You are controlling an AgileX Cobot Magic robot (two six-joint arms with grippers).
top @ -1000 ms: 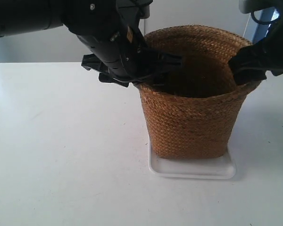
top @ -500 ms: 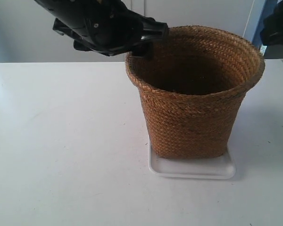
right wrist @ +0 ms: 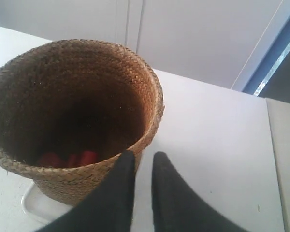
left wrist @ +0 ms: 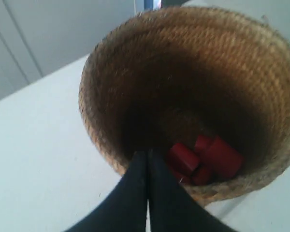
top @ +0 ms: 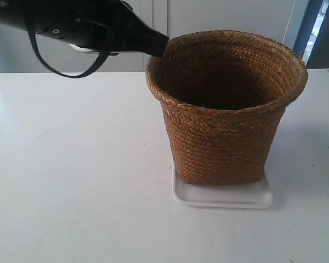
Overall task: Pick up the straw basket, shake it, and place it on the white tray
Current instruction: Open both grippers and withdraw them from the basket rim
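The straw basket point(top: 225, 120) stands upright on the white tray point(top: 225, 198), whose rim shows under its base. Several red blocks point(left wrist: 203, 159) lie at the bottom inside it. My left gripper point(left wrist: 147, 153) is shut on nothing and hangs above the basket's rim, clear of it. The arm at the exterior view's left point(top: 98, 27) ends in a pointed tip next to the rim's far left side. My right gripper point(right wrist: 142, 155) is nearly closed and empty, just outside the basket point(right wrist: 72, 111), with the tray's corner point(right wrist: 31, 203) showing below. That arm is out of the exterior view.
The white table point(top: 71, 164) stretches wide to the left and in front of the basket. A pale wall and cabinet doors point(top: 219, 16) stand behind. A blue vertical frame point(top: 312, 27) rises at the back right.
Both grippers have let go of the basket's rim and moved up and away. The arm at the exterior view's right has left that view. The basket stays put on the tray.
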